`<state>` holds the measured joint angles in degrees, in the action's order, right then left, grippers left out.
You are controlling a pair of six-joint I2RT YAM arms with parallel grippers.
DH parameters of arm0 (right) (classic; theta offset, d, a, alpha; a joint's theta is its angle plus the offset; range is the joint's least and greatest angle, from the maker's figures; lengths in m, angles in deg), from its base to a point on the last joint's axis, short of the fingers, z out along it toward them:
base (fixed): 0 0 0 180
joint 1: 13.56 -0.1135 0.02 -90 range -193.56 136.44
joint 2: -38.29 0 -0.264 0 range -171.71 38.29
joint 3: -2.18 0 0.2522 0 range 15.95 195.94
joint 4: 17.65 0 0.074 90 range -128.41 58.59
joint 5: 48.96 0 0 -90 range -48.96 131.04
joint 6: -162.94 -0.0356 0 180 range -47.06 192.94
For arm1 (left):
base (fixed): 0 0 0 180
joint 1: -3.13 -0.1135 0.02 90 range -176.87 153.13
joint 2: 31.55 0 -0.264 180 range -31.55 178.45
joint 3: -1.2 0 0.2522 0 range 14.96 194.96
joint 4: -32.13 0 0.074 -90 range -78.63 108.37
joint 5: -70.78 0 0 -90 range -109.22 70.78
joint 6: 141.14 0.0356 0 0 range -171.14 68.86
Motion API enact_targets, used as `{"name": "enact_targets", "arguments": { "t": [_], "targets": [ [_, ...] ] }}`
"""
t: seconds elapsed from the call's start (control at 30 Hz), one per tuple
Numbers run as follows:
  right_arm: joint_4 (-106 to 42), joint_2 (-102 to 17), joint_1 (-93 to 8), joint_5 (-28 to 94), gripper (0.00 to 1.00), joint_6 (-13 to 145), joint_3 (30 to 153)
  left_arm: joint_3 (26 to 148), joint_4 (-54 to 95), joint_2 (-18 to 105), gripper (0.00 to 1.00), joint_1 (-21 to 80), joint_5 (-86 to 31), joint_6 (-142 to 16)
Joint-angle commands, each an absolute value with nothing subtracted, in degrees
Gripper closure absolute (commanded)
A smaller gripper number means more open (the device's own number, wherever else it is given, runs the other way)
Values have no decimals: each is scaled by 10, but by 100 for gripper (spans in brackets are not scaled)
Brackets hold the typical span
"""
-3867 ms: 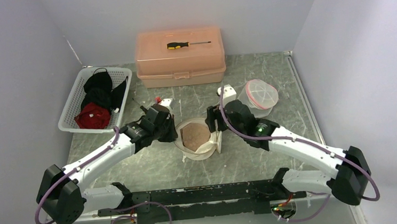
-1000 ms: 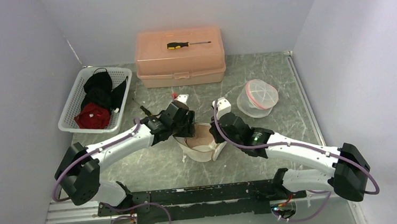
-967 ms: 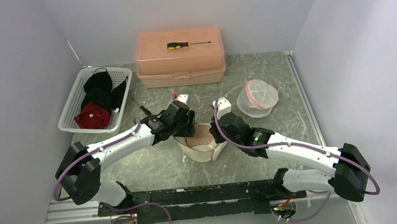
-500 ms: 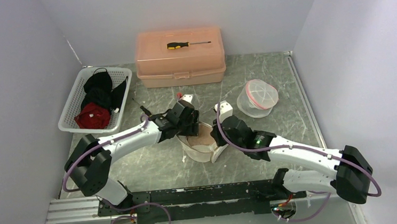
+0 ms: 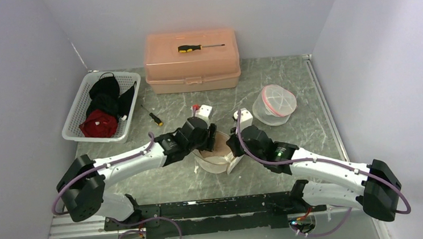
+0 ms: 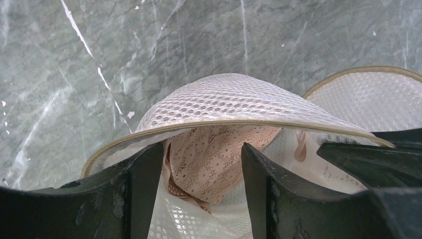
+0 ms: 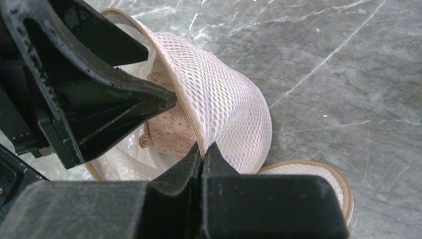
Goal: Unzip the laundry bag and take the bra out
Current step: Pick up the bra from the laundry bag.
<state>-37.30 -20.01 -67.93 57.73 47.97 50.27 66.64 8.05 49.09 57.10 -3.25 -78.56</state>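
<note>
The laundry bag is a white mesh dome with a beige rim, standing unzipped at the table's centre. Its mesh shell arches over the mouth, and its round lid flap lies flat beside it. The bra is pink lace, bunched inside the bag. My left gripper is open, its fingers in the mouth on either side of the bra and not closed on it. My right gripper is shut on the bag's beige rim, holding the mouth up.
A pink toolbox with a screwdriver on its lid stands at the back. A white basket of dark and red clothes sits back left. A small screwdriver lies near it. Another round mesh bag sits right.
My left arm has swung right and forward, bringing its open gripper into the bag's mouth. The right gripper has shut on the rim and has shifted slightly right.
</note>
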Motion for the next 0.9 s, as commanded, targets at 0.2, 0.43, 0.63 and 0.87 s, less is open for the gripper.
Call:
{"name": "enact_targets", "arguments": {
  "t": [0.2,0.43,0.63,0.87],
  "targets": [
    [-340,-182,-682,586,100,472,496,678,137,524,36,586,28,-718],
    [-344,-176,-682,583,100,474,494,676,154,551,35,586,57,-706],
    [-344,-174,-682,581,100,475,493,683,157,571,35,586,52,-705],
    [-346,-169,-682,581,100,477,492,686,154,605,36,586,11,-716]
  ]
}}
